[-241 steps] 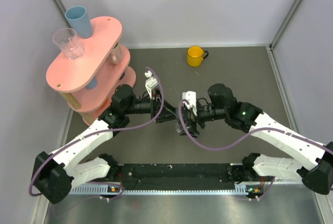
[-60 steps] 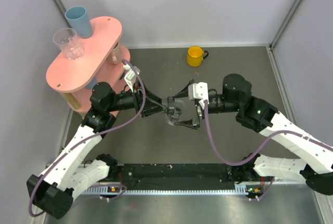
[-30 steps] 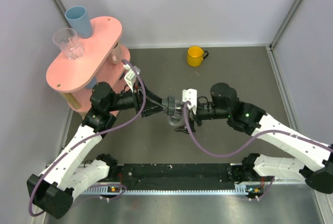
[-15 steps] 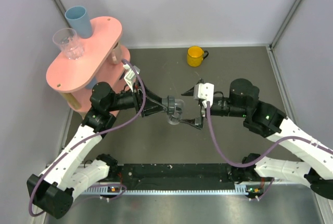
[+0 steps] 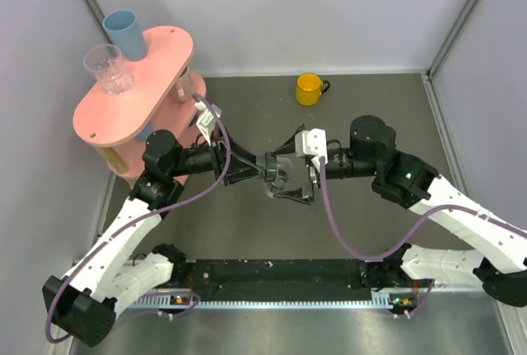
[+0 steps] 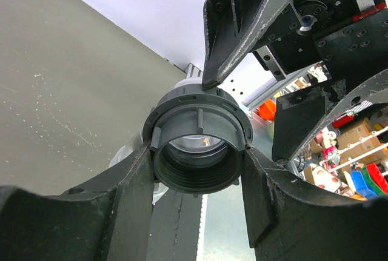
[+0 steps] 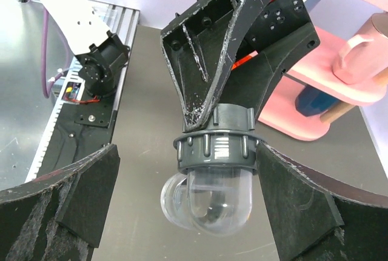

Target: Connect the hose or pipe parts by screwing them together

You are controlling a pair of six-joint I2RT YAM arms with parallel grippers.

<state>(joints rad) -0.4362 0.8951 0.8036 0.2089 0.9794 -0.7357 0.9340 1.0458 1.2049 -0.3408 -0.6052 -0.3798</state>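
Observation:
The hose or pipe parts [image 5: 277,176] hang above the table's middle as one piece: a dark grey ribbed nut [image 7: 217,146] over a clear domed elbow [image 7: 213,197]. My left gripper [image 5: 265,165] is shut on the grey collar, and its threaded bore [image 6: 199,152] faces the left wrist camera between my left fingers [image 6: 130,182]. My right gripper [image 7: 188,152] stands open around the nut. Its right pad [image 7: 285,191] sits at the nut's edge, while the left pad [image 7: 91,191] is well apart from it. In the top view the right gripper [image 5: 290,172] straddles the piece.
A yellow mug [image 5: 310,88] stands at the back. At the back left is a pink tiered rack [image 5: 136,83] with a blue cup [image 5: 123,32] and a clear glass [image 5: 108,68]. A black rail [image 5: 280,277] runs along the near edge.
The right gripper drew back to the right half a second ago and has come in again around the fitting. The left arm and the fitting have moved up a little.

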